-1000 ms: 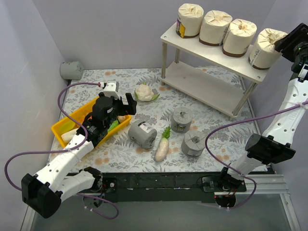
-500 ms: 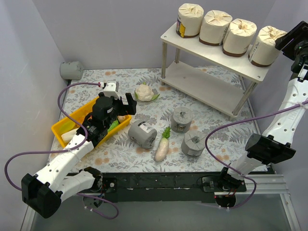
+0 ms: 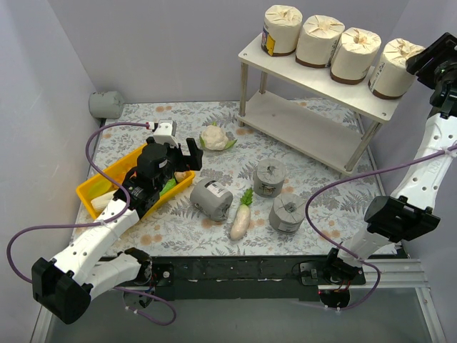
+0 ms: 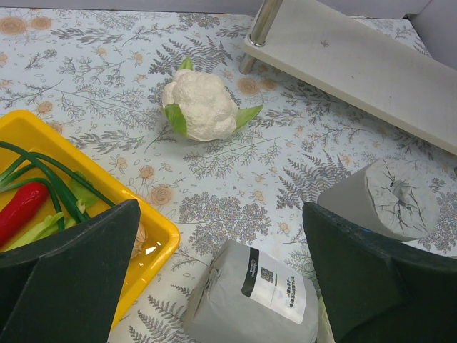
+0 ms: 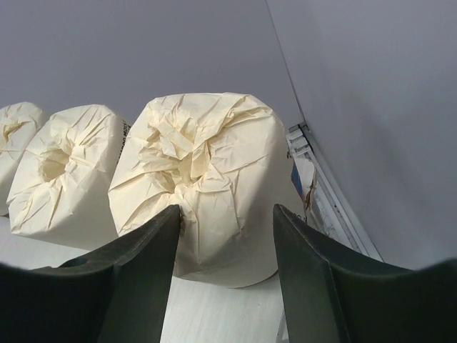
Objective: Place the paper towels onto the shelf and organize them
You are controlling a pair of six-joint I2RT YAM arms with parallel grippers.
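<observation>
Four cream paper towels stand in a row on the top board of the shelf; the leftmost has a colourful label. My right gripper is open beside the rightmost cream roll. In the right wrist view that roll stands upright beyond the open right gripper. Three grey rolls lie on the table: one on its side, and two upright. A fourth grey roll lies in the far left corner. My left gripper is open and empty over the tray's edge, with a grey roll just below the left gripper.
A yellow tray with vegetables sits at the left. A cauliflower lies behind the grey rolls and a white radish between them. The shelf's lower board holds nothing. A wall is close behind the right gripper.
My right gripper has moved a little and is still at the rightmost cream roll. The left arm has not moved.
</observation>
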